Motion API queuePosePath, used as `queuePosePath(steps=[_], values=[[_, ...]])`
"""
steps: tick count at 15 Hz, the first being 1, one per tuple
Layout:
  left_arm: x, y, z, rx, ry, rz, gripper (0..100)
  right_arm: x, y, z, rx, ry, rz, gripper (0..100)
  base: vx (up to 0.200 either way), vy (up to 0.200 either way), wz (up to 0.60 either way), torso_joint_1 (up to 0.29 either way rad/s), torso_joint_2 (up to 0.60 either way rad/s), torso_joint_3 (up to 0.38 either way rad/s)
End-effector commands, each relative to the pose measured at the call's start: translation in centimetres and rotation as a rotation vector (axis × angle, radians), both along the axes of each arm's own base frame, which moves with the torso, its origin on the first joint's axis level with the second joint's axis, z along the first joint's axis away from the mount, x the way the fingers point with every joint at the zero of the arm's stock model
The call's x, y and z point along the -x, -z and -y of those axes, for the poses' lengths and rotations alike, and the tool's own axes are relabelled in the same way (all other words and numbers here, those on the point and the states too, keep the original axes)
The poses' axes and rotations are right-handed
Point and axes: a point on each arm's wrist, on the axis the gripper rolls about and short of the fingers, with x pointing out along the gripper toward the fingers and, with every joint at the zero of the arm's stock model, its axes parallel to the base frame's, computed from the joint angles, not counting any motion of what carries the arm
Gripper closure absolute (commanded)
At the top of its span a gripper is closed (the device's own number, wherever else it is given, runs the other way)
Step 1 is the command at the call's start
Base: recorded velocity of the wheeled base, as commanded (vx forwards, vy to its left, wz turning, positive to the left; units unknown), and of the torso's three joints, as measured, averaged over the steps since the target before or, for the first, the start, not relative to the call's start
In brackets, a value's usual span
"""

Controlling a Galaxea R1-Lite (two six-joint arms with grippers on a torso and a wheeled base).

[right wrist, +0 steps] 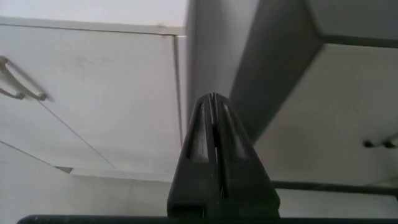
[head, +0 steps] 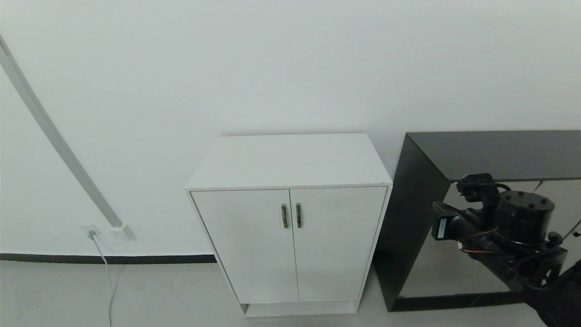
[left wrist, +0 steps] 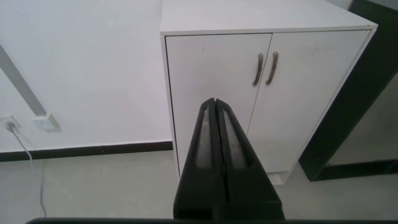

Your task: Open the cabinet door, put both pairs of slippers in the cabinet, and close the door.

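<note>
A white cabinet (head: 290, 163) stands against the wall with both doors shut. Its two dark handles (head: 291, 215) sit side by side at the middle seam. In the left wrist view my left gripper (left wrist: 214, 102) is shut and holds nothing; it hangs in front of the left door (left wrist: 211, 74), well short of the handles (left wrist: 265, 68). My right gripper (right wrist: 213, 98) is also shut and holds nothing. It is to the right of the white cabinet, in front of the black cabinet. My right arm (head: 499, 222) is in front of that cabinet's doors in the head view.
A black cabinet (head: 494, 152) stands close against the white cabinet's right side, its side panel (right wrist: 273, 93) near my right gripper. Left of the white cabinet are a wall socket with a cable (head: 92, 233) and a slanted conduit (head: 54, 136). Bare grey floor (head: 159, 295) lies in front.
</note>
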Motion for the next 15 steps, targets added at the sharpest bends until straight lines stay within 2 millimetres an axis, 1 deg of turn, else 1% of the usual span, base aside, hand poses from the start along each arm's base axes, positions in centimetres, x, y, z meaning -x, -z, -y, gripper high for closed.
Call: queuePosePath(steps=[1,2,3,5,9,10,11,15], values=[[0.0,0.0,0.0,0.0,0.0,-0.003,100,3.2,-2.3,2.8,-0.01,0.06,0.058,100,0.0,0.0,0.0,0.0,0.0,0.0],[0.0,0.0,0.0,0.0,0.0,-0.003,100,4.7,-2.7,4.0,0.001,0.091,0.068,100,0.0,0.0,0.0,0.0,0.0,0.0],[0.0,0.0,0.0,0.0,0.0,-0.003,100,5.5,-2.7,4.6,0.006,0.108,0.07,100,0.0,0.0,0.0,0.0,0.0,0.0],[0.0,0.0,0.0,0.0,0.0,-0.001,100,7.8,-3.0,6.1,0.01,0.158,0.077,100,0.0,0.0,0.0,0.0,0.0,0.0],[0.0,0.0,0.0,0.002,-0.002,-0.001,100,11.2,-3.9,9.2,0.017,0.296,0.066,100,0.0,0.0,0.0,0.0,0.0,0.0],[0.0,0.0,0.0,0.002,-0.002,-0.001,100,12.0,-4.1,9.5,0.016,0.303,0.064,100,0.0,0.0,0.0,0.0,0.0,0.0],[0.0,0.0,0.0,0.002,-0.002,-0.001,100,13.4,-4.5,9.8,0.012,0.301,0.064,100,0.0,0.0,0.0,0.0,0.0,0.0],[0.0,0.0,0.0,0.002,0.0,-0.001,100,18.3,-4.9,9.8,0.008,0.253,0.048,100,0.0,0.0,0.0,0.0,0.0,0.0]])
